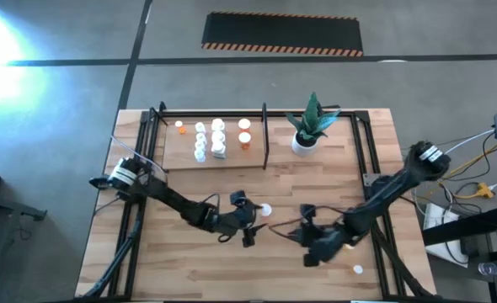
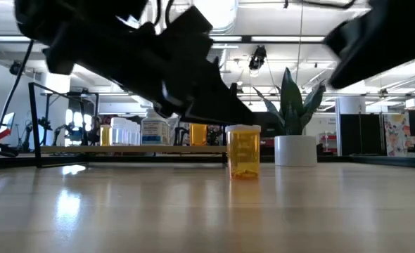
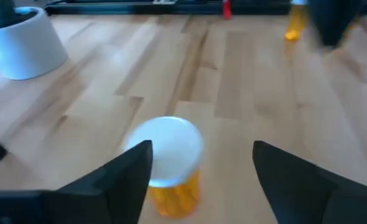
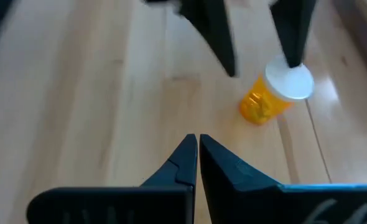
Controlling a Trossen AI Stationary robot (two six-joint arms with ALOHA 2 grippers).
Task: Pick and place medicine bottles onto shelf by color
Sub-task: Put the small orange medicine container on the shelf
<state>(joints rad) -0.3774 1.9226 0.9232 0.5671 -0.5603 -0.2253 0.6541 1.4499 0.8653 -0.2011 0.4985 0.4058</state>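
**Table inventory: one orange bottle between open left fingers, right gripper closed nearby**

- Left gripper (image 1: 250, 220): low over the middle of the tabletop (image 1: 189, 269), fingers spread wide. Its wrist view shows a dark finger (image 3: 130, 171) on either side of a bottle, with a gap on at least one side; nothing is gripped.
- Orange bottle with white cap (image 3: 168, 165): upright on the bare wood at table centre, just beside the left gripper's fingertips. Also seen standing alone in the low view (image 2: 243, 151) and from above (image 1: 265, 209).
- Right gripper (image 1: 309, 232): low over the table to the right of that bottle, fingers pressed together, holding nothing (image 4: 198, 149).
- Shelf (image 1: 174, 156): at the far left of the table, carrying a cluster of white bottles (image 1: 210, 139) and orange bottles (image 1: 244, 135) near the upright divider bar (image 1: 264, 135).
- Stray bottle (image 1: 358, 270): white cap, near the front right edge.
- Potted plant (image 1: 309, 128): white pot, right of the divider.
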